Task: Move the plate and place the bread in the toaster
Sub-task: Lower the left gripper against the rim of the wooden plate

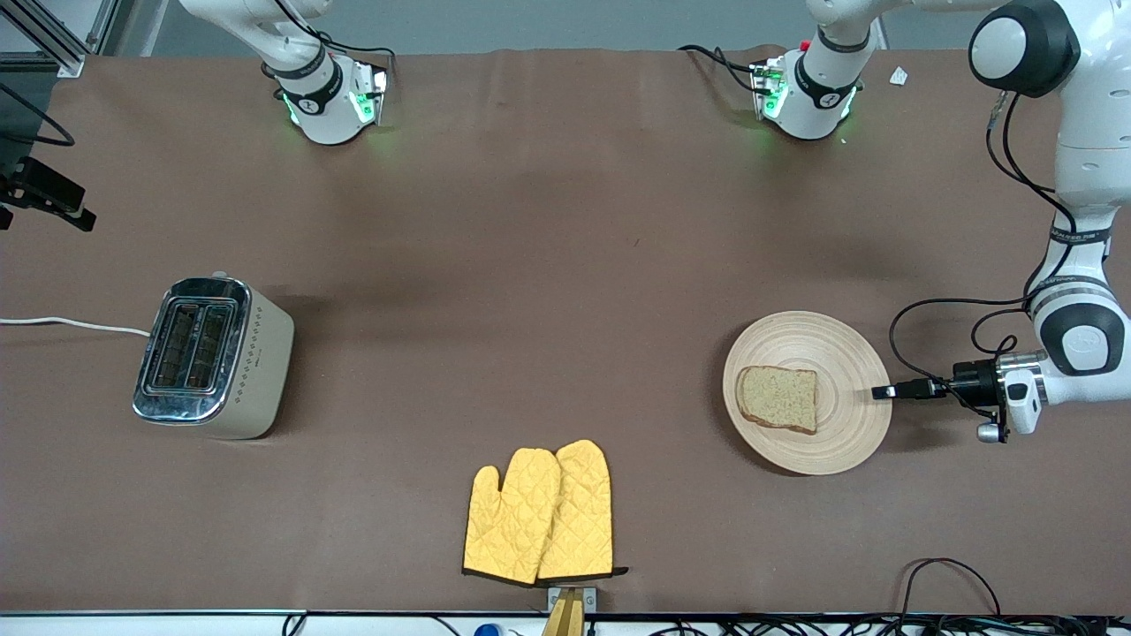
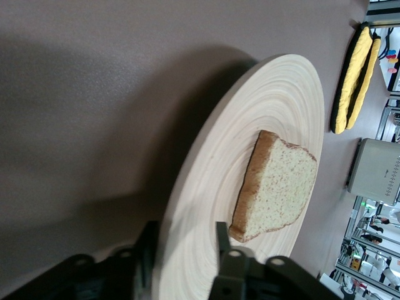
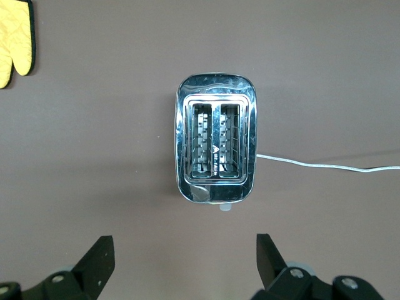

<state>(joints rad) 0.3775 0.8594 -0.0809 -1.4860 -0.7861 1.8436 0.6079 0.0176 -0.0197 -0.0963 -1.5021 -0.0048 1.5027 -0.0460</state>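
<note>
The round beige wooden plate (image 1: 839,349) lies toward the left arm's end of the table, with the brown bread slice (image 1: 778,398) flat on it. My left gripper (image 1: 882,391) reaches in sideways and is closing on the plate's rim, one finger over it and one under it. The left wrist view shows the gripper (image 2: 186,240), the plate (image 2: 275,94) and the bread (image 2: 278,187). The chrome-topped toaster (image 1: 212,356) stands toward the right arm's end, both slots empty. My right gripper (image 3: 184,250) is open and empty, high over the table beside the toaster (image 3: 215,147); it is partly out of the front view.
A pair of yellow oven mitts (image 1: 541,512) lies near the table's front edge, between toaster and plate. The toaster's white cord (image 1: 71,324) runs off the table's end. Brown cloth covers the table.
</note>
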